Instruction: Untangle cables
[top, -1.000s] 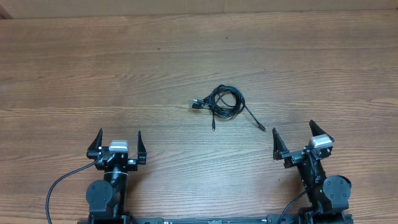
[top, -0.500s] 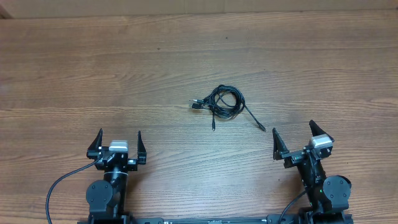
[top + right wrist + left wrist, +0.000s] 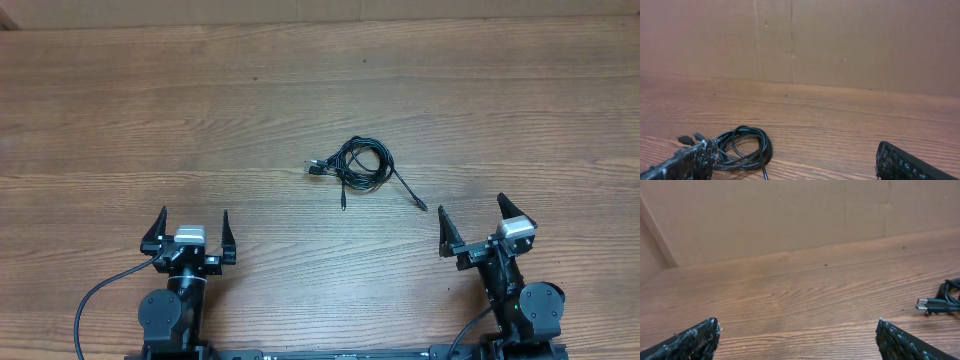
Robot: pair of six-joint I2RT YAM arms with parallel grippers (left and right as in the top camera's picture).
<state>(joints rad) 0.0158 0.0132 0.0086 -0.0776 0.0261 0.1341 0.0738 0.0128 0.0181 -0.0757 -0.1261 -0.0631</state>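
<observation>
Nothing moved; cables [image 3: 362, 165] well ahead-left of right gripper [image 3: 471, 205]

Overhead: the left arm [image 3: 165, 312] is seen folded back low in the frame, with the wrist pointed straight ahead. The left gripper [image 3: 191, 216] is held spread wide, and nothing is gripped between its fingers. A grey wrist block [image 3: 190, 237] is noted just behind the fingers.

Left wrist view: dark, rough-textured fingertips [image 3: 696, 339] are seen in the two lower corners, well apart.

Overhead: the right arm [image 3: 527, 305] is likewise folded back, with the wrist angled slightly inward, toward the left arm. The right gripper [image 3: 470, 207] is held spread wide, with nothing gripped. In the right wrist view, its two fingers are seen well apart in the lower corners.
</observation>
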